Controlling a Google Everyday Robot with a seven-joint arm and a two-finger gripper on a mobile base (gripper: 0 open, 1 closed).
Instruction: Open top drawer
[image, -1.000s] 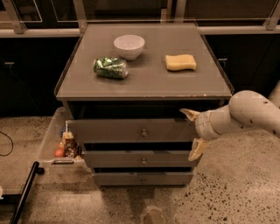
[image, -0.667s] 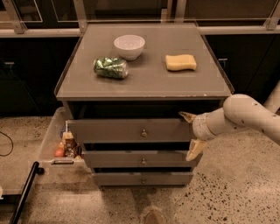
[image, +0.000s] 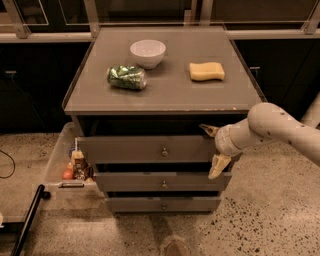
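Note:
The top drawer (image: 145, 149) is the widest grey front under the cabinet top, with a small brass knob (image: 164, 150) at its middle. A dark gap shows above its front. My gripper (image: 212, 148) is at the drawer front's right end, right of the knob. It is open, with one fingertip (image: 207, 129) at the front's upper edge and the other (image: 217, 168) hanging below its lower edge. It holds nothing. Two narrower drawer fronts (image: 164, 182) sit beneath.
On the cabinet top (image: 170, 90) stand a white bowl (image: 148, 52), a crumpled green can (image: 126, 77) and a yellow sponge (image: 206, 71). A low tray (image: 57, 150) with bottles and a red item sits at the cabinet's left. A black pole (image: 29, 217) lies at the lower left.
My gripper and forearm have moved slightly left, closer onto the right end of the top drawer front. The drawers and the things on top have not moved.

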